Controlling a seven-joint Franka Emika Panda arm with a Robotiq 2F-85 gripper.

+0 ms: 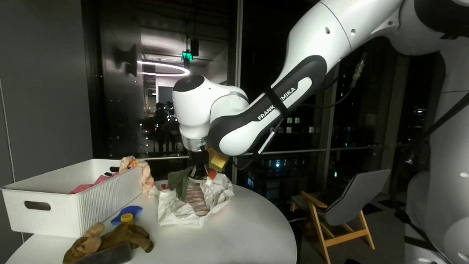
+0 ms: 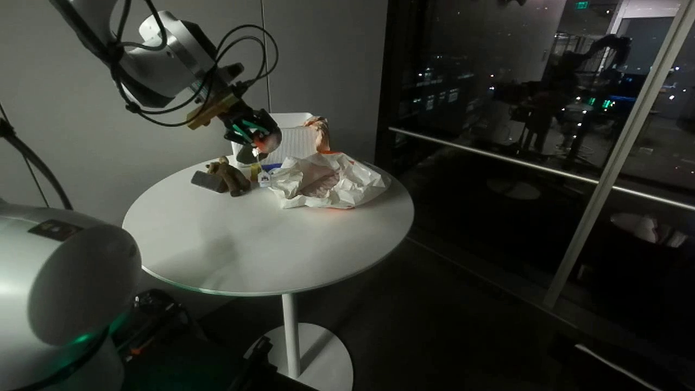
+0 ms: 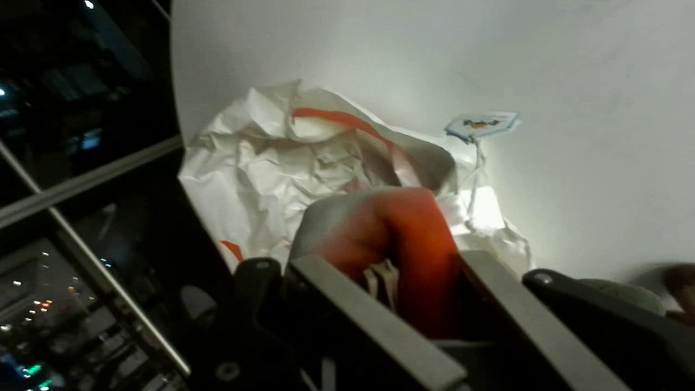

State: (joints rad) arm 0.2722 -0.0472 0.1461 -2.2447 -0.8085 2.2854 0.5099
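My gripper (image 1: 199, 171) is shut on a soft toy and holds it above the round white table. The toy (image 3: 418, 233) is orange-red and grey in the wrist view, and its orange part lies between the two fingers. In an exterior view a dark green part of the toy (image 1: 178, 183) hangs down beside the fingers. A small paper tag (image 3: 483, 125) dangles from it on a string and also shows in an exterior view (image 2: 264, 178). Below and beside it lies a crumpled white plastic bag (image 2: 358, 182) with orange marks. The toy's full shape is hidden by the fingers.
A white ribbed basket (image 1: 110, 205) stands on the table (image 1: 234, 242) with pink things inside and a peach cloth (image 1: 141, 172) over its rim. A brown plush animal (image 1: 124, 236), a grey block (image 1: 106, 253) and a blue-and-yellow thing (image 1: 126, 216) lie in front. Windows stand behind.
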